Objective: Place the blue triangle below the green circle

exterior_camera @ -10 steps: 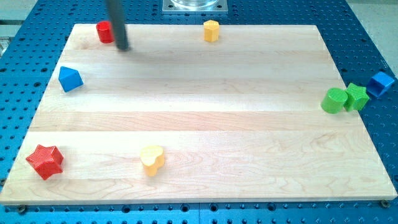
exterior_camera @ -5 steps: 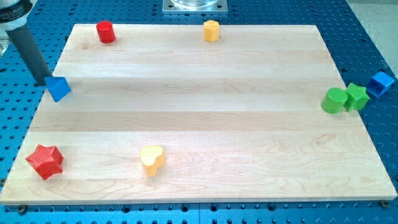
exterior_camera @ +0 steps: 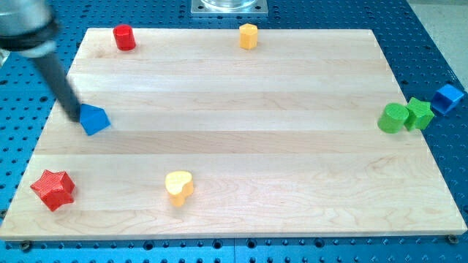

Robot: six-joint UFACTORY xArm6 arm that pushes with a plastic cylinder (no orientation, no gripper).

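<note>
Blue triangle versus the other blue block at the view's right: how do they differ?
The blue triangle lies on the wooden board near its left edge; the blue cube sits off the board on the perforated table. The triangle is wedge-shaped, the cube boxy. My tip touches the triangle's left side; the cube stands alone, just right of the green star. Both share the same blue.

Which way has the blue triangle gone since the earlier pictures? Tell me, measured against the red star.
Yes: the blue triangle moved toward the view's right and bottom, closer to the red star, with my tip touching its left side.
</note>
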